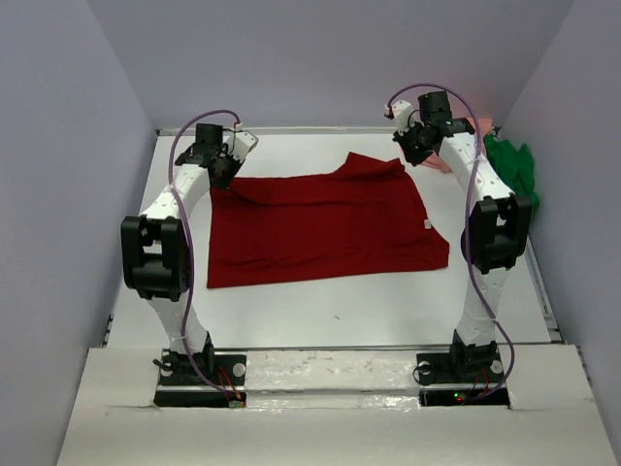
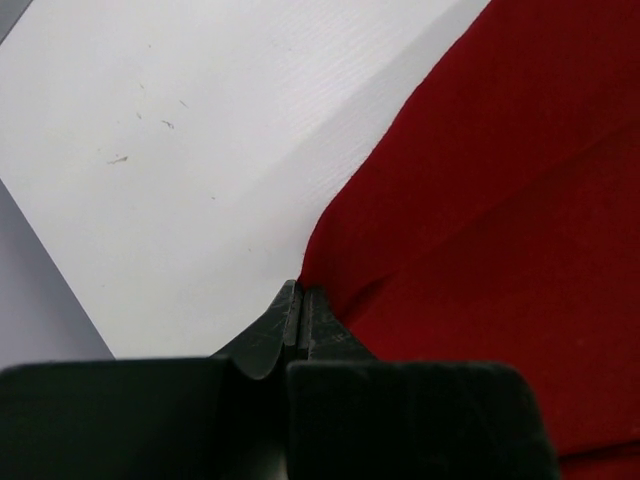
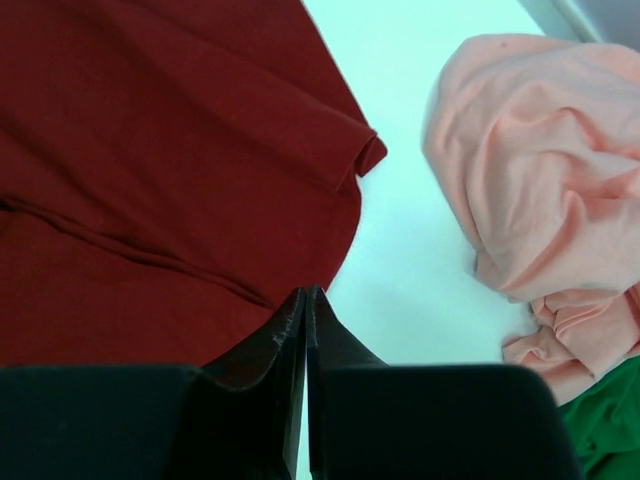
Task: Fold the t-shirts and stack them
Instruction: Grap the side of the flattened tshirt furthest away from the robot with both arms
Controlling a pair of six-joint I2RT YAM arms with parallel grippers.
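Top external: dark red t-shirt (image 1: 325,228) spread flat, left and right jaws tight, apparently on its corners.

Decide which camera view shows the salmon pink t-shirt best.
The right wrist view: the salmon pink t-shirt lies crumpled, large and close there. The top external view shows only small slivers of it; the left wrist view shows none.

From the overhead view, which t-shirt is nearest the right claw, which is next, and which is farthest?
1. The dark red t-shirt, at the right gripper, on its left.
2. The salmon pink t-shirt, just to its right.
3. The green t-shirt, by the right wall.
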